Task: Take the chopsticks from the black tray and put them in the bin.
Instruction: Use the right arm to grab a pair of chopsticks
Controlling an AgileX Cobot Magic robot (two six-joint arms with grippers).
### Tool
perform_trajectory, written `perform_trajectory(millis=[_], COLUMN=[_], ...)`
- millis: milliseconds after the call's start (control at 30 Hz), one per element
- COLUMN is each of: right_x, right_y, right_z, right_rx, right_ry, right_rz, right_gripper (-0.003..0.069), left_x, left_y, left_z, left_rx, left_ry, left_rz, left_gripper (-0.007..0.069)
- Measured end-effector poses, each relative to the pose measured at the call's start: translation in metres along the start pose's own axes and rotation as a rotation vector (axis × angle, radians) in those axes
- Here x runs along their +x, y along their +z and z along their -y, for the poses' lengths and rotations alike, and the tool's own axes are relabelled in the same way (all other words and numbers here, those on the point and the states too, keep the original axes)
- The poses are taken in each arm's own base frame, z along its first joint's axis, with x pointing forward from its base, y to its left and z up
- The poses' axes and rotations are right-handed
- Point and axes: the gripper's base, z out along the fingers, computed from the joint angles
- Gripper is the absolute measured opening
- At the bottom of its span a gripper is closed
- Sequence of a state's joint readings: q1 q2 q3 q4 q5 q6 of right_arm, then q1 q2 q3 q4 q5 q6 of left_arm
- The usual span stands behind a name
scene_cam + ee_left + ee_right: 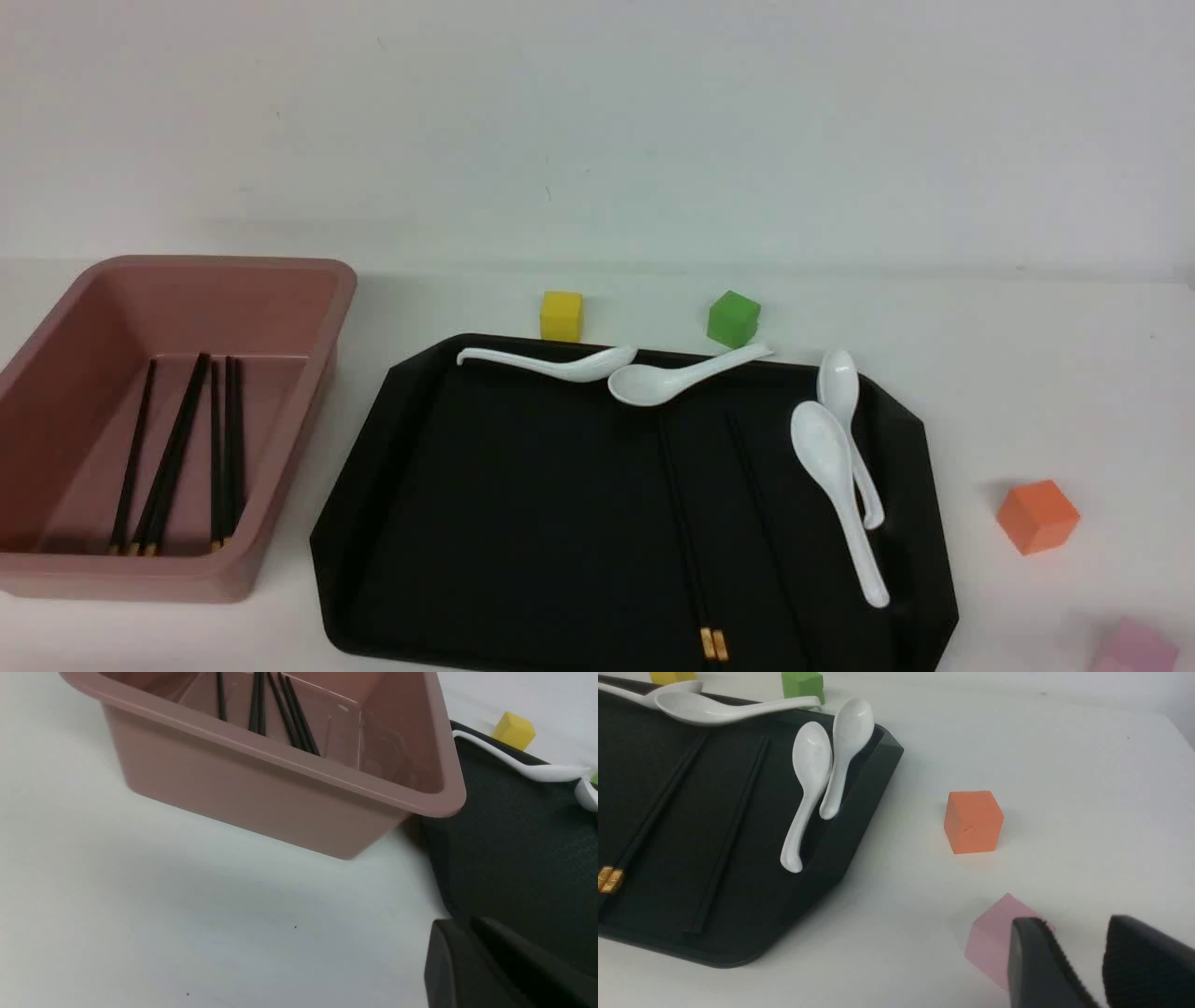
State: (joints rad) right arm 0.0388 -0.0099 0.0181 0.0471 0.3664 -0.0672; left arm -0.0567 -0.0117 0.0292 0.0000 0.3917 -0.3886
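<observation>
Some chopsticks point(688, 551) lie flat on black tray point(523, 504), others already in bin point(224, 266). Right end effector point(1073, 938) parted, empty, over desk point(1064, 765) by pink cube point(992, 935), likely staged for next pick. Left end effector point(460, 928) closed, empty, parked near bin.

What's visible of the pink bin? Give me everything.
The bin is a deep, rectangular, dusty-pink, plastic-looking tub with rounded corners and a thick rim. It stands upright on the white table, left of the black tray, with a gap between them. Several black chopsticks lie lengthwise on its floor, gold ends nearest the robot.
</observation>
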Motion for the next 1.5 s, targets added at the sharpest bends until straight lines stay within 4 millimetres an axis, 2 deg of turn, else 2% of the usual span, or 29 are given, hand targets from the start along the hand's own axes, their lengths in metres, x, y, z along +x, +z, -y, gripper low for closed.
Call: perform_trajectory(millis=[1367, 1433, 1500], right_x=[0.0, -0.0002, -0.001], right_y=[0.0, 0.0, -0.0001], right_z=[0.0, -0.0006, -0.0032], right_rx=[0.0, -0.007, -0.036], right_ry=[0.0, 0.027, 0.151], right_rz=[0.0, 0.002, 0.008], right_gripper=[0.024, 0.024, 0.024], left_x=[0.0, 0.0, 0.0], left_y=[0.0, 0.0, 0.0], left_z=[0.0, 0.0, 0.0], left_rx=[0.0, 0.0, 0.0], left_ry=[0.0, 0.0, 0.0], left_rz=[0.0, 0.0, 0.0], left_gripper=[0.0071, 0.0074, 0.0076])
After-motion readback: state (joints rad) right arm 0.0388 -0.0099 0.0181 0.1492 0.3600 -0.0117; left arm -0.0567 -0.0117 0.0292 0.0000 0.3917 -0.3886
